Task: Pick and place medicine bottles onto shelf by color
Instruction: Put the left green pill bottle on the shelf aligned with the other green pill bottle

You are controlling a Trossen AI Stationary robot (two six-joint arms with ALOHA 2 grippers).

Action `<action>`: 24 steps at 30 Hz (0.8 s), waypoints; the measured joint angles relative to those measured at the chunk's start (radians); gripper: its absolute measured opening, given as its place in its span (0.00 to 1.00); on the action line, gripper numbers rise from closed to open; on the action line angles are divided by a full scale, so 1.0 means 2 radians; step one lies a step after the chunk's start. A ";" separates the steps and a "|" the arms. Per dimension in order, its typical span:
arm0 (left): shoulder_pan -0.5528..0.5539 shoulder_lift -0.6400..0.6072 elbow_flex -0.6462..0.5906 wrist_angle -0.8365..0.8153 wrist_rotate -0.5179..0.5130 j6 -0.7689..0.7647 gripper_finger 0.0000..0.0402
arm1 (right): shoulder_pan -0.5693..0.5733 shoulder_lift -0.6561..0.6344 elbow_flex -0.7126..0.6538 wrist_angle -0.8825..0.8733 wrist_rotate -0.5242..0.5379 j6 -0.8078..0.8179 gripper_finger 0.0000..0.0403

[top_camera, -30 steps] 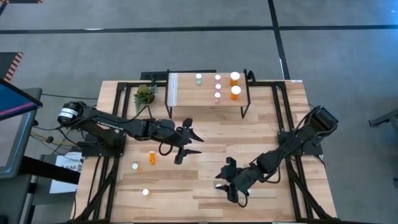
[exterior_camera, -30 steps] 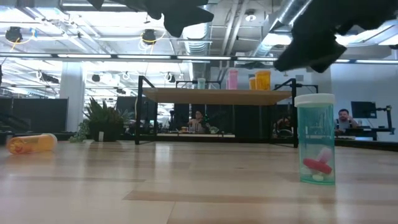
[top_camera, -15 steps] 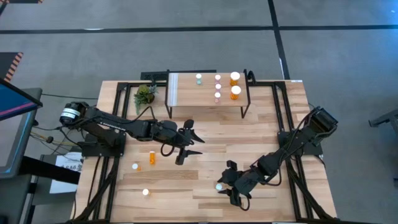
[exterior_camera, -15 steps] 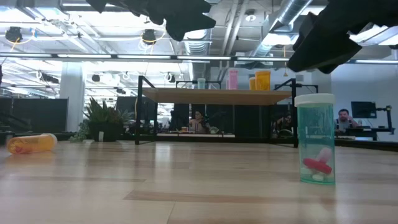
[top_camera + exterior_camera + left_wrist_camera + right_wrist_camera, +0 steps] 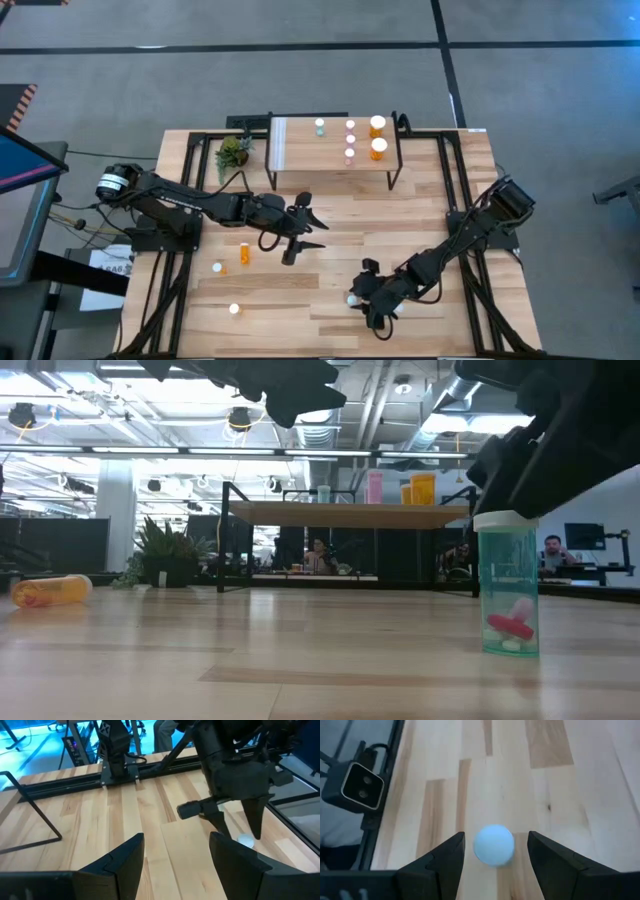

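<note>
Grey office floor surrounds a light-wood plank table [image 5: 420,200] framed by black rails. At its far edge stands the small raised light-wood shelf on thin black legs [image 5: 300,150], carrying a teal white-capped vial [image 5: 320,126], three pink vials [image 5: 350,140] and two larger orange bottles [image 5: 378,137]; a small green potted plant [image 5: 233,152] sits just beside it.

Near the table's front, the right gripper [image 5: 368,302] hangs directly over an upright teal medicine bottle with a white cap [image 5: 506,582], its dark fingers [image 5: 440,865] spread apart on either side of the cap and not yet touching it; red and white pills show through the bottle's wall in the low view.

Over the middle of the table the left gripper [image 5: 300,230] hovers with its fingers parted and nothing between them.

On the left side of the table, an orange vial lies on its side [image 5: 244,252], with one white-capped vial [image 5: 217,267] just beside it and another white-capped one [image 5: 234,309] nearer the front edge.
</note>
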 joint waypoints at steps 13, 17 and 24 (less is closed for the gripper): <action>0.000 0.000 0.000 0.000 -0.001 -0.001 0.53 | 0.000 -0.003 0.000 -0.002 0.000 0.002 0.49; 0.000 0.000 0.000 0.000 -0.001 -0.003 0.53 | 0.000 -0.003 0.000 -0.002 0.000 0.002 0.41; 0.000 0.000 0.000 0.000 -0.003 -0.005 0.53 | 0.000 -0.004 0.000 -0.001 0.000 0.003 0.31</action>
